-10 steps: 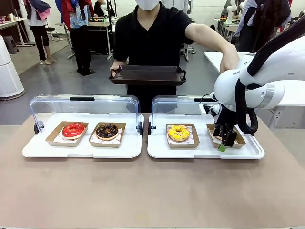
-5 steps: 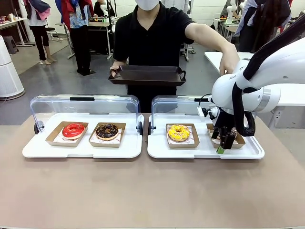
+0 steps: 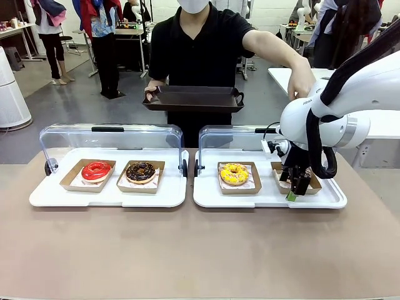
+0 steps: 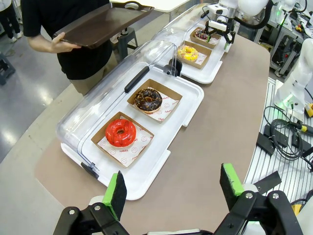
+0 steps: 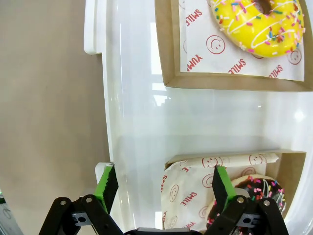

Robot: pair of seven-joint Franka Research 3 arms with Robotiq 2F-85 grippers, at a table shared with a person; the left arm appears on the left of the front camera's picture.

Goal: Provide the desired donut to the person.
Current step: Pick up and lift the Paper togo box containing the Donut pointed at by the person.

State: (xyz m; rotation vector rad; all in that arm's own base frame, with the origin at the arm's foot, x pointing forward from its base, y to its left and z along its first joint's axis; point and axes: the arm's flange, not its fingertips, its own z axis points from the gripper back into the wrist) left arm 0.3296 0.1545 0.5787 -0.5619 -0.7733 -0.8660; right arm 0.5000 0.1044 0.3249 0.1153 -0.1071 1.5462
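Observation:
The person [image 3: 200, 50] in a black shirt holds a dark serving tray [image 3: 194, 98] in one hand and stretches the other hand [image 3: 302, 80] out over the right side. My right gripper [image 3: 298, 183] hangs open, low over the rightmost box with a chocolate sprinkled donut [image 5: 259, 193]. In the right wrist view the right gripper [image 5: 164, 188] straddles that box's near edge, one pad [image 5: 107, 185] over bare white tray. A yellow sprinkled donut [image 3: 234, 174] sits in the neighbouring box. My left gripper [image 4: 173, 186] is open, high above the table's end, holding nothing.
Two white display trays [image 3: 109, 195] [image 3: 209, 199] with raised clear lids [image 3: 112, 134] stand side by side. The left one holds a red glazed donut [image 3: 96, 170] and a chocolate donut [image 3: 140, 171] in cardboard boxes. Bare brown tabletop [image 3: 200, 250] lies in front.
The right arm swayed slightly left and then back right over the rightmost box. The person and the donuts stayed as they were.

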